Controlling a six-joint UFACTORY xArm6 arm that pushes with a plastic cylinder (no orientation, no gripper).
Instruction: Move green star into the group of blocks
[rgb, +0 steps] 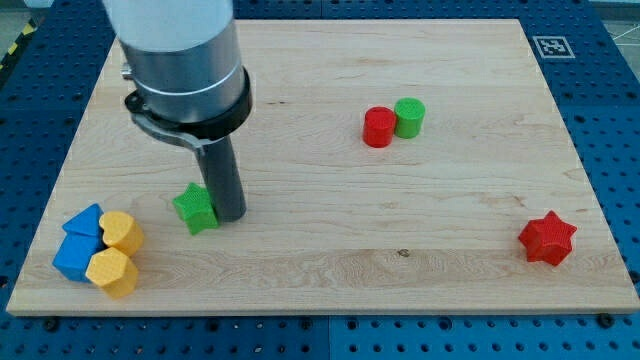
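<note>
The green star (194, 208) lies on the wooden board at the lower left. My tip (230, 213) stands right against the star's right side, touching or nearly touching it. The group of blocks sits at the board's lower left corner: a blue block (84, 222) on top, a yellow heart (123, 232) to its right, a blue block (71, 258) below and a yellow block (112, 272) at the bottom. The star is a short way up and to the right of this group.
A red cylinder (378, 127) and a green cylinder (409, 117) touch each other at the upper middle right. A red star (547, 238) lies near the lower right corner. The arm's large grey body (180, 60) hangs over the upper left.
</note>
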